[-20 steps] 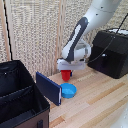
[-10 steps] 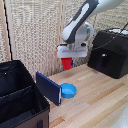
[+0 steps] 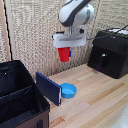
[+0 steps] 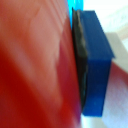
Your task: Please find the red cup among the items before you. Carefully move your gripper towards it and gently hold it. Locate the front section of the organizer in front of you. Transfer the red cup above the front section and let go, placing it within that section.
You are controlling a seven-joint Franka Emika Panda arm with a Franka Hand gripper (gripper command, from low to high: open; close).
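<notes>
The red cup hangs upright in my gripper, well above the wooden table. The gripper is shut on the cup's rim. It is above and behind the blue bowl. The black fabric organizer sits at the exterior view's left, a separate dark blue panel standing between it and the bowl. The cup is to the right of the organizer and higher than it. In the wrist view the red cup wall fills most of the picture, with a blue finger pad pressed against it.
A black glossy hard-shelled appliance stands at the exterior view's right on the wooden table. A woven screen wall runs behind everything.
The gripper has lifted the red cup from near the table surface to well above it and carried it slightly toward the exterior view's left.
</notes>
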